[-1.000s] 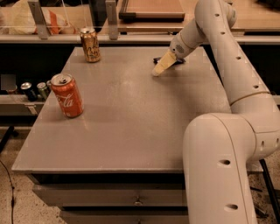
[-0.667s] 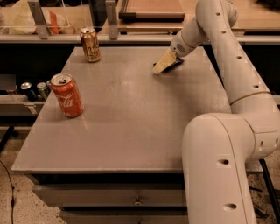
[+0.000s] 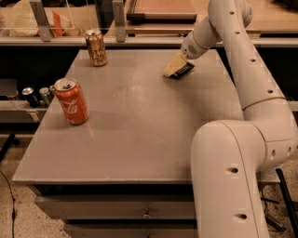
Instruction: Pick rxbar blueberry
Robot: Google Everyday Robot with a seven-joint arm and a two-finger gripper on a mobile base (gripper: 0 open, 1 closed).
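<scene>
Where the grey table point(image 3: 139, 139) reaches its far edge, a pale counter rail runs across behind it, with a wooden board point(image 3: 160, 9) lying on the counter above. Under the tabletop sits a drawer front point(image 3: 116, 207), and speckled floor shows at the lower left.

The white arm point(image 3: 242, 56) rises from the right foreground and bends back over the far right part of the table, leaving that corner in view. Its gripper point(image 3: 173, 67) points down and to the left, low over the surface. The rxbar blueberry point(image 3: 185, 70) is tilted up at the gripper's fingers, showing as a dark strip. Whether the gripper is open, closed or holding the bar cannot be told from this angle.

A red can point(image 3: 71, 101) stands upright near the left edge, well apart from the bar, with white "Coca-Cola" script on it. A gold-tan can point(image 3: 96, 48) stands at the far left; its script cannot be read. Two more cans point(image 3: 37, 95) sit on a lower shelf left of the table.
</scene>
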